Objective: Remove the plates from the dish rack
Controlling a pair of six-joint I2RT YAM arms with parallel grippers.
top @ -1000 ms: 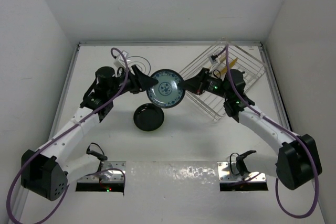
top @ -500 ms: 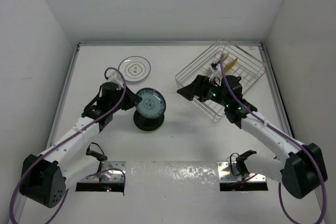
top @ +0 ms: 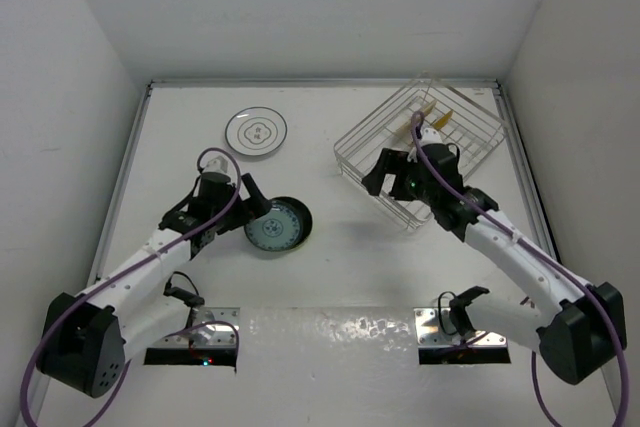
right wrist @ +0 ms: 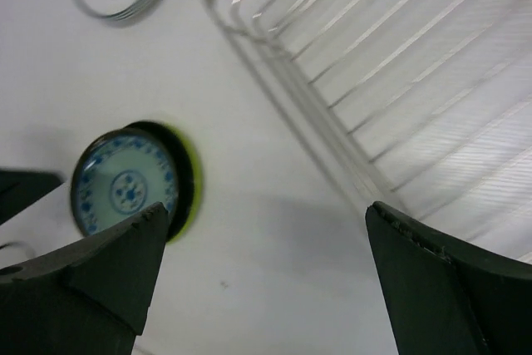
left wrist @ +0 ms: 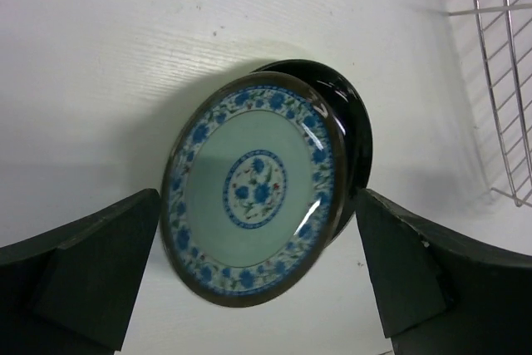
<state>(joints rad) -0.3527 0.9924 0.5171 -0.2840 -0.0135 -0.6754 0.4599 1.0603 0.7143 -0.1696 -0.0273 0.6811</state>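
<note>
Top external view gives us the table (top: pixel 350 267) with both arms reaching inward. The left gripper (top: pixel 255 211) sits near the table's middle, toward its left edge, with its fingers spread wide on either side of a blue-patterned plate (top: pixel 274 226). That plate lies face up on a black plate (top: pixel 303 217), whose rim shows past it on the right side. From the left wrist we see the left gripper (left wrist: pixel 258 197) with a dark finger at each side of the blue-patterned plate (left wrist: pixel 253 197). Both fingers stand apart from its rim, so nothing is pinched. The plate looks slightly off-centre on the black plate (left wrist: pixel 356 126).

A white plate (top: pixel 256 133) rests flat near the table's far edge, left of centre, well apart from the stacked pair.

The rack (top: pixel 455 152) stands at the far right corner, turned diamond-wise. Two tan pieces (top: pixel 432 115) stand inside near its far side; we cannot tell what they are.

The right gripper (top: pixel 377 171) hangs at the rack's left corner with its fingers apart. From the right wrist we see that gripper (right wrist: pixel 266 205) spread wide and holding nothing, with rack wires (right wrist: pixel 374 81) above right and the blue-patterned plate (right wrist: pixel 125 189) at lower left.
</note>
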